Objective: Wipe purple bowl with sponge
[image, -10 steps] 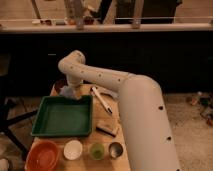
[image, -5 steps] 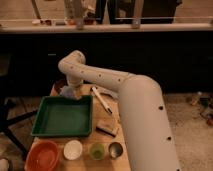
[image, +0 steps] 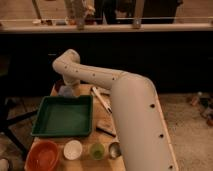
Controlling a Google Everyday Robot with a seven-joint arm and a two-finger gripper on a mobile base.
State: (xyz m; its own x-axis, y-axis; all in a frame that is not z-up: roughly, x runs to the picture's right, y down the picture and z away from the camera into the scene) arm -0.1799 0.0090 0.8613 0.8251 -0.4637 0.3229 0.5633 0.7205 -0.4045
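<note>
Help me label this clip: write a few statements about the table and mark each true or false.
1. The sponge lies inside the green tray. False: it is beyond the tray's far left corner, at the gripper.
2. The orange bowl sits at the near left corner of the table. True.
3. The white bowl stands between the orange bowl and the green cup. True.
4. The gripper hangs over the white bowl. False: it is at the far left of the table, shut on the sponge, beside the purple bowl.
</note>
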